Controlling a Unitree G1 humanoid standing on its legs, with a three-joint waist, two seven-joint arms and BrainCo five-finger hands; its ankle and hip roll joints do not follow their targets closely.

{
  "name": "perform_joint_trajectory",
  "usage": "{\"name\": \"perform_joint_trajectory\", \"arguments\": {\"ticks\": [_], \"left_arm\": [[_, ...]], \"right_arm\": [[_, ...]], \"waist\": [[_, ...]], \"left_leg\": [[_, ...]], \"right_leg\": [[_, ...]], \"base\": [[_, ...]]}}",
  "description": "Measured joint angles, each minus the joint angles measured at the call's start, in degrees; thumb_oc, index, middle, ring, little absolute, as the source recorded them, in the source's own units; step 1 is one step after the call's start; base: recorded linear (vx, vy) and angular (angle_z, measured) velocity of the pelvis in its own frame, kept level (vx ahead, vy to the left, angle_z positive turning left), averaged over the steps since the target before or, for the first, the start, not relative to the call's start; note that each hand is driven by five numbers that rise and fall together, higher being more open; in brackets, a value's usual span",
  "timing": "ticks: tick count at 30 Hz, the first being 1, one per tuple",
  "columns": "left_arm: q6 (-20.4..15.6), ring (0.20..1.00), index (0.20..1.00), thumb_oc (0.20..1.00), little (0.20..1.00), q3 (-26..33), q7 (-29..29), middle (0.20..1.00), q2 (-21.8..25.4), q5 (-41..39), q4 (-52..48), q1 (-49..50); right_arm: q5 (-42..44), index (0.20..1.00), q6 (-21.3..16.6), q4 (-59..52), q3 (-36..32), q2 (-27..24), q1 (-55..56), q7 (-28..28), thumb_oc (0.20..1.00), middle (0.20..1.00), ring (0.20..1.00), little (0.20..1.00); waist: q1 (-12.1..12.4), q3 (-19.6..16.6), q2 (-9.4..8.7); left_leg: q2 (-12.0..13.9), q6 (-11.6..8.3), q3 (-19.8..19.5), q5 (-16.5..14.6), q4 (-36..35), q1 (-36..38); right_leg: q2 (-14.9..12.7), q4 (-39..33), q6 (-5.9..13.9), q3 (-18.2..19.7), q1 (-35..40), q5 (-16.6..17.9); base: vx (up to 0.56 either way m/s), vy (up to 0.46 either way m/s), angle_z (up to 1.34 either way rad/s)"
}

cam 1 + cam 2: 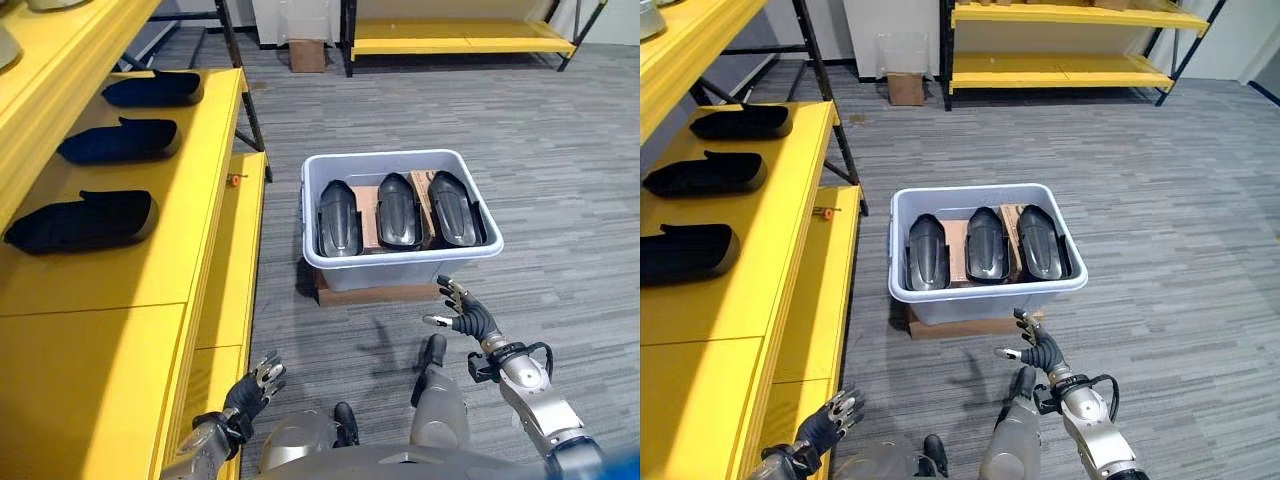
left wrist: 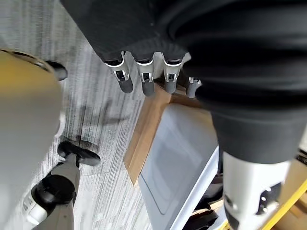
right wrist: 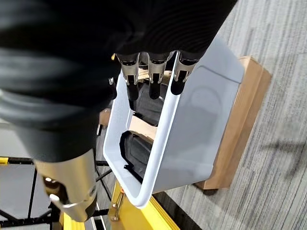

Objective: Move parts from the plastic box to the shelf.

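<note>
1. In front of the plastic box (image 1: 400,262), the right hand (image 1: 463,312) hangs just before the near wall of the box, with its fingers spread and relaxed, and it holds nothing.
2. The left hand (image 1: 255,386) is low beside the yellow shelf (image 1: 160,270), with its fingers loosely open, and it is also empty.
3. Three dark parts (image 1: 398,210) stand side by side in the plastic box, leaning on brown cardboard (image 1: 364,215) inside it.
4. Three more dark parts (image 1: 85,221) lie in a row on the yellow shelf, well apart from the box.
5. The plastic box stands on a flat cardboard base (image 1: 375,293) on the grey striped floor (image 1: 560,170).
6. Farther back a second yellow shelf (image 1: 1060,68) stands, and near it a small cardboard box (image 1: 905,87).
</note>
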Motion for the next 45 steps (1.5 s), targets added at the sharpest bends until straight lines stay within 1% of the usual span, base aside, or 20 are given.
{"name": "perform_joint_trajectory", "arguments": {"ticks": [2,4,7,10,11,13,14,15,17,19,27,28,30,31,33,37,39,40,42,45], "left_arm": [[0.2,1.000,1.000,1.000,1.000,0.3,0.0,1.000,0.3,0.3,0.0,1.3],[0.6,1.000,1.000,1.000,1.000,0.9,0.0,1.000,0.5,0.4,0.0,2.7],[1.5,1.000,1.000,1.000,1.000,1.6,-0.2,1.000,0.3,-0.2,-0.9,3.0],[1.8,1.000,1.000,1.000,1.000,2.1,-0.2,1.000,-0.1,-0.2,-1.0,2.9],[1.7,1.000,1.000,1.000,1.000,2.4,-0.2,1.000,-0.8,-0.3,-1.0,2.4],[1.7,1.000,1.000,1.000,1.000,3.0,-0.4,1.000,-1.9,-0.9,-1.0,2.3],[1.7,1.000,1.000,1.000,1.000,3.1,-0.5,1.000,-2.2,-1.0,-1.1,2.6],[1.6,1.000,1.000,1.000,1.000,3.2,-1.1,1.000,-2.4,-1.4,-1.2,2.4],[1.6,1.000,1.000,1.000,1.000,3.3,-1.6,1.000,-2.5,-2.3,-1.3,2.7],[1.5,1.000,1.000,1.000,1.000,4.1,-1.3,1.000,-2.4,-2.7,-1.2,2.7],[-0.1,1.000,1.000,1.000,1.000,7.6,0.1,1.000,-2.5,-7.4,-1.0,1.3],[-0.1,1.000,1.000,1.000,1.000,7.4,0.1,1.000,-2.5,-7.4,-1.0,1.3],[-0.8,1.000,1.000,1.000,1.000,5.5,0.1,1.000,-2.4,-7.4,-1.0,1.1],[-1.0,1.000,1.000,1.000,1.000,5.3,0.1,1.000,-2.6,-7.5,-1.4,1.1],[-1.3,1.000,1.000,1.000,1.000,6.0,0.1,1.000,-2.3,-7.5,-1.6,0.4],[-1.3,1.000,1.000,1.000,1.000,5.9,0.1,1.000,-2.6,-7.4,-1.6,-0.1],[-1.3,1.000,1.000,1.000,1.000,5.3,0.1,1.000,-2.7,-7.5,-1.6,-1.1],[-1.3,1.000,1.000,1.000,1.000,5.1,0.0,1.000,-2.6,-7.4,-1.6,-1.5],[-1.3,1.000,1.000,1.000,1.000,4.9,0.0,1.000,-2.6,-7.4,-2.3,-2.9],[-1.4,1.000,1.000,1.000,1.000,5.0,0.0,1.000,-2.6,-7.4,-2.9,-3.6]], "right_arm": [[0.0,1.000,-0.1,0.1,0.0,0.4,-0.1,-0.1,1.000,1.000,1.000,1.000],[0.0,1.000,-0.1,0.2,0.1,0.4,-0.2,-0.1,1.000,1.000,1.000,1.000],[0.0,1.000,0.1,0.4,0.1,0.3,-1.0,-0.1,1.000,1.000,1.000,1.000],[0.1,1.000,0.0,0.0,0.1,-0.5,-2.4,-0.7,1.000,1.000,1.000,1.000],[0.1,1.000,0.0,0.1,0.0,-1.3,-2.6,-1.3,1.000,1.000,1.000,1.000],[0.1,1.000,0.1,-0.1,0.0,-3.3,-3.3,-2.5,1.000,1.000,1.000,1.000],[0.3,1.000,0.1,-0.7,-0.5,-4.2,-3.6,-2.6,1.000,1.000,1.000,1.000],[0.7,1.000,0.0,-1.2,-2.5,-4.6,-3.5,-2.7,1.000,1.000,1.000,1.000],[0.9,1.000,0.1,-1.1,-4.2,-5.4,-3.4,-2.9,1.000,1.000,1.000,1.000],[1.3,1.000,0.1,-1.1,-4.3,-6.5,-3.8,-2.7,1.000,1.000,1.000,1.000],[1.4,1.000,0.1,-1.1,-4.1,-5.4,-3.9,-1.3,1.000,1.000,1.000,1.000],[1.5,1.000,0.0,-1.1,-4.1,-5.2,-3.8,-1.3,1.000,1.000,1.000,1.000],[1.9,1.000,0.1,-0.9,-4.0,-5.2,-3.4,-1.5,1.000,1.000,1.000,1.000],[1.9,1.000,0.0,-1.2,-3.9,-5.6,-2.9,-1.4,1.000,1.000,1.000,1.000],[1.9,1.000,0.1,-1.7,-3.6,-5.2,-2.2,-1.1,1.000,1.000,1.000,1.000],[1.9,1.000,-0.3,-2.3,-3.6,-5.2,-1.6,-0.7,1.000,1.000,1.000,1.000],[1.9,1.000,-0.4,-2.3,-3.6,-5.3,-1.9,-0.6,1.000,1.000,1.000,1.000],[1.9,1.000,-0.5,-2.4,-3.6,-5.4,-2.8,-0.6,1.000,1.000,1.000,1.000],[1.9,1.000,-0.5,-2.5,-3.6,-5.7,-3.7,0.0,1.000,1.000,1.000,1.000],[1.9,1.000,-0.7,-2.6,-3.5,-5.6,-4.1,0.1,1.000,1.000,1.000,1.000]], "waist": [[1.0,0.0,-0.99],[2.3,-0.1,-1.48],[2.0,0.1,-0.58],[1.7,-0.2,-0.03],[1.7,-0.3,0.17],[0.6,-1.4,0.82],[-0.1,-2.1,0.99],[-0.9,-2.3,1.16],[-1.0,-2.9,1.60],[-1.1,-3.8,1.97],[0.0,-5.8,2.05],[0.0,-5.7,2.18],[-0.3,-5.4,2.98],[-1.0,-5.6,4.71],[-0.8,-4.7,4.65],[0.0,-2.4,5.25],[-0.2,-1.4,5.20],[-0.2,-0.6,5.51],[0.0,0.6,5.87],[0.0,1.0,5.85]], "left_leg": [[-0.3,-0.37,-0.3,-0.2,0.2,0.3],[0.0,-1.49,-0.4,-0.9,1.0,0.3],[2.8,-2.45,-0.7,-2.4,2.3,0.5],[6.3,-5.06,-1.0,-2.9,3.0,0.6],[7.1,-5.88,-1.0,-3.0,3.0,0.6],[9.2,-6.57,-1.0,-3.1,2.6,0.6],[10.0,-7.25,-0.2,-2.7,2.9,0.3],[11.8,-6.96,6.1,-2.9,4.8,0.5],[14.8,-7.50,11.9,-2.6,7.2,1.7],[15.8,-9.55,12.0,-1.0,8.5,1.5],[18.4,-11.55,9.0,5.3,11.1,-2.6],[18.2,-11.57,8.4,4.2,11.1,-2.7],[13.5,-11.29,4.3,1.2,6.8,-2.3],[12.2,-10.15,4.6,0.8,1.5,-2.2],[11.7,-9.88,5.9,1.8,-2.6,-0.6],[13.2,-9.53,7.1,2.4,-2.7,-0.6],[13.3,-9.75,8.3,2.1,-2.0,-0.6],[14.4,-10.31,10.1,1.8,-0.5,-1.2],[16.2,-10.90,10.0,1.8,1.6,-2.6],[17.0,-11.33,10.4,2.5,1.2,-2.6]], "right_leg": [[-0.1,0.1,-0.01,-0.9,3.2,0.0],[-1.1,1.2,0.04,-4.6,6.6,-1.0],[-0.2,5.8,-2.48,-6.9,5.3,-5.2],[1.1,10.6,-5.31,-10.3,4.1,-10.1],[0.9,13.8,-5.07,-11.3,2.6,-11.4],[0.6,19.2,-7.47,-14.5,0.5,-15.3],[0.6,19.4,-9.88,-15.6,1.3,-17.6],[0.6,19.5,-14.34,-16.8,2.1,-19.7],[0.7,21.0,-15.74,-17.5,2.7,-21.8],[0.7,22.2,-15.51,-17.5,2.7,-23.4],[5.5,17.3,-15.72,-17.4,2.5,-23.9],[5.8,17.3,-15.76,-17.4,2.4,-23.8],[5.9,17.4,-16.19,-17.2,2.1,-22.9],[6.8,17.7,-15.87,-17.3,1.6,-22.6],[7.2,17.2,-15.18,-16.6,1.4,-21.8],[10.0,13.1,-12.86,-15.0,2.5,-19.1],[10.1,12.5,-13.76,-14.2,2.5,-19.2],[10.4,11.5,-15.38,-14.0,2.5,-18.4],[10.6,11.0,-17.06,-13.9,2.4,-17.6],[11.1,9.9,-15.56,-13.8,2.5,-16.7]], "base": [[0.31,-0.231,0.03],[0.40,-0.255,-0.11],[0.39,-0.243,-0.03],[0.26,-0.252,-0.05],[0.19,-0.161,-0.06],[0.25,-0.240,-0.02],[0.22,-0.237,0.20],[0.13,-0.123,0.22],[0.11,-0.122,0.10],[0.12,-0.138,0.03],[0.08,-0.031,-0.08],[0.11,0.161,-0.11],[0.09,0.103,-0.01],[0.08,0.085,0.02],[0.14,0.138,0.01],[0.04,0.173,-0.11],[0.05,0.225,-0.05],[0.06,0.175,-0.05],[0.03,0.093,-0.05],[0.00,0.000,-0.08]]}}
